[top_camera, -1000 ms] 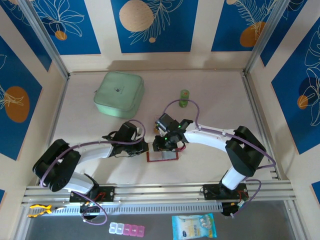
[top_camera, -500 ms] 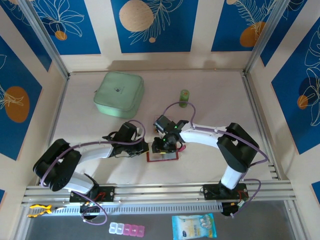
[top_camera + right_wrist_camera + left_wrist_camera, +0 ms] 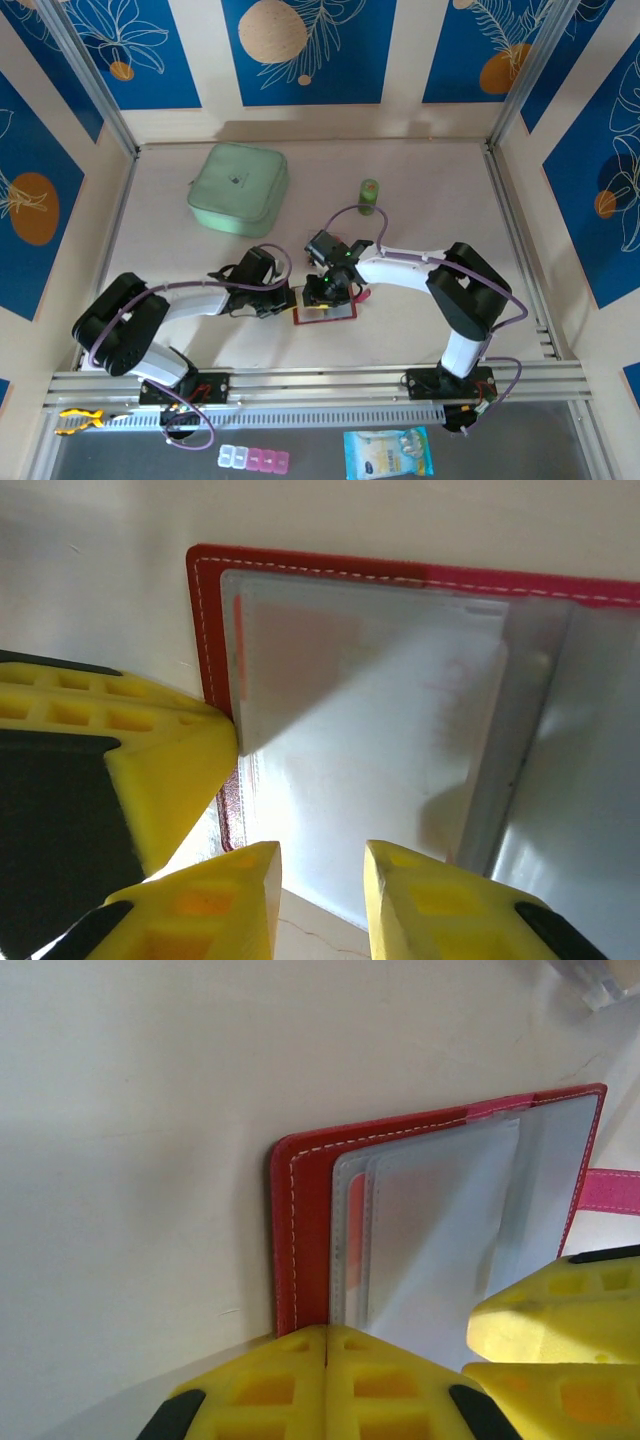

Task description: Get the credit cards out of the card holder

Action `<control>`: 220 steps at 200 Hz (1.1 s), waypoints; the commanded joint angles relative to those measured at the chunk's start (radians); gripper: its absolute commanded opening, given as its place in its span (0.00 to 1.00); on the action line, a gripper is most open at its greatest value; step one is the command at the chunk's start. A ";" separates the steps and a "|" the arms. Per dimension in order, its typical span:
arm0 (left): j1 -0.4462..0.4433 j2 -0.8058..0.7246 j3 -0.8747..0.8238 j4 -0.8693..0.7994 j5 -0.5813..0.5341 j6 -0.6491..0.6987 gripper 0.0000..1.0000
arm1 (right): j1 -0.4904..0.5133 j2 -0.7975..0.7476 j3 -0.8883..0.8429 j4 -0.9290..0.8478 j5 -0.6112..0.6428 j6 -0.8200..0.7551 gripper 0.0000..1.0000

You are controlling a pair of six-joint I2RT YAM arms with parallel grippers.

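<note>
Card holder (image 3: pixel 325 311) lies open on the surface between my arms, my left gripper (image 3: pixel 326 1345) closed by its red edge and my right gripper (image 3: pixel 322 872) slightly open over the clear pockets (image 3: pixel 370 730); cards likely thin, stiff and slick, so pinch an exposed edge.

Top cam bright, even, sharp. Wrist cams: glare on card holder (image 3: pixel 207 630) pockets, my yellow fingers (image 3: pixel 220 905) blurry up close, soft shadows.

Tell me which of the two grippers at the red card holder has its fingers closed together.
The left gripper: its yellow fingers meet with no gap at the card holder's red edge. The right gripper shows a gap between its fingers.
</note>
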 commanded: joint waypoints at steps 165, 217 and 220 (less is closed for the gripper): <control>-0.003 0.034 0.026 -0.108 -0.035 0.060 0.00 | -0.069 -0.018 -0.061 -0.032 0.005 -0.032 0.30; 0.000 0.019 0.092 -0.179 -0.061 0.098 0.00 | -0.073 -0.017 -0.086 -0.018 -0.005 -0.031 0.29; -0.001 0.017 0.095 -0.181 -0.063 0.098 0.00 | -0.074 -0.018 -0.089 -0.015 -0.007 -0.030 0.29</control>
